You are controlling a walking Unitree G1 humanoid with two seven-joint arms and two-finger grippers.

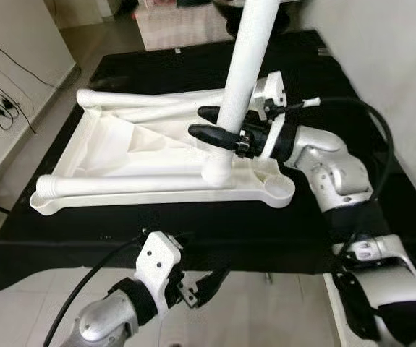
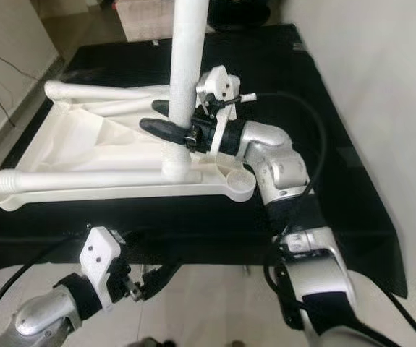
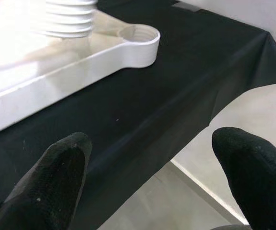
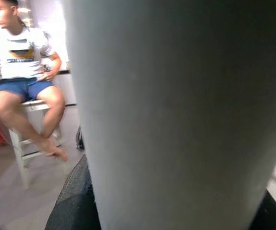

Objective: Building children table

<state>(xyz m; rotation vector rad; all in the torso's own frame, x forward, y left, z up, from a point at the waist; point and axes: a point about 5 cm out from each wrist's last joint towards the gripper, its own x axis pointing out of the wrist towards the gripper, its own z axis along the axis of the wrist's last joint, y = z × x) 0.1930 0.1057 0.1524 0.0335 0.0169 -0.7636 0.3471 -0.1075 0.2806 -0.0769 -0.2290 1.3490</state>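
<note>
Leg-fitting is the step in hand. Left tool hangs spread apart below the black counter edge. Upside-down tabletop lies on it; right tool is clamped on the upright leg beside its empty corner socket. Next: twist it home, probably.

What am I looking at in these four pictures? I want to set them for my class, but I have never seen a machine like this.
It is a walking robot with two silver arms, each ending in a claw of two black fingers. The two wide pictures come from cameras in its head, looking down at a surface under a black cloth. A white plastic tabletop lies there upside down, with loose white legs resting on it. The right claw grips one upright leg beside an empty corner socket. The other two pictures come from wrist cameras. The left claw hangs open at the near edge, holding nothing. A person sits behind.
</note>
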